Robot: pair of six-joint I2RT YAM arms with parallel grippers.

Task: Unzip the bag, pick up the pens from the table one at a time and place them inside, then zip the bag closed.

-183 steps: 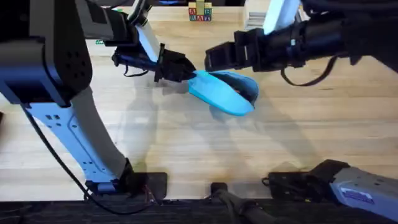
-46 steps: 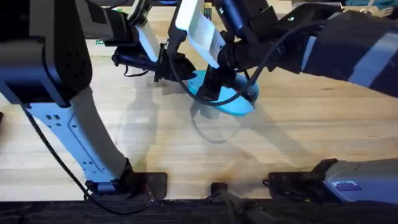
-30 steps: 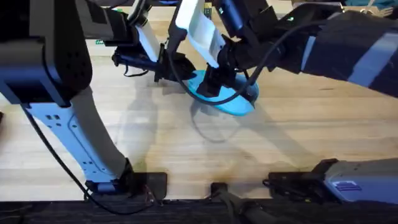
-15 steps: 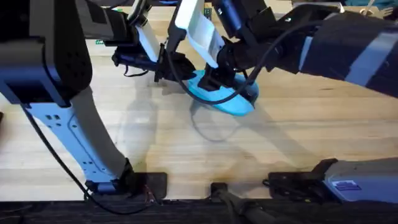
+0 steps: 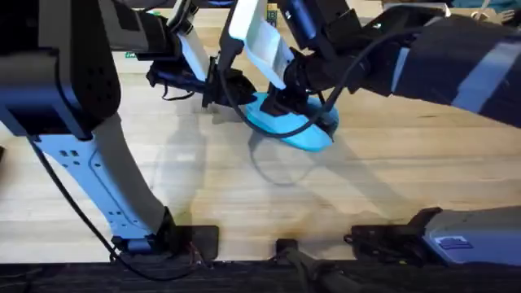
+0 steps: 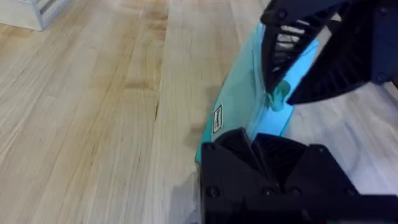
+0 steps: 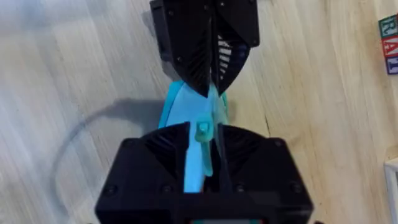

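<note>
The light blue bag [image 5: 303,130] lies on the table [image 5: 391,187], a little behind its middle. My left gripper [image 5: 234,89] is shut on the bag's left end; in the left wrist view its black fingers [image 6: 261,163] clamp the fabric of the bag [image 6: 245,93]. My right gripper [image 5: 282,101] hangs over the bag from above. In the right wrist view it is slightly open around the small zipper pull [image 7: 203,129], close to the left gripper [image 7: 205,50]. The pens are out of view.
Coloured letter blocks [image 5: 261,16] stand at the back edge, also at the side of the right wrist view [image 7: 389,36]. A white slatted box [image 6: 31,9] sits off to the far side. A black cable [image 5: 269,134] from the right arm loops across the bag. Bare wood lies in front.
Since six seconds ago the right arm has swung in from the right and come down onto the bag. Over the last second its gripper has stayed still over the bag. The left arm has stayed still.
</note>
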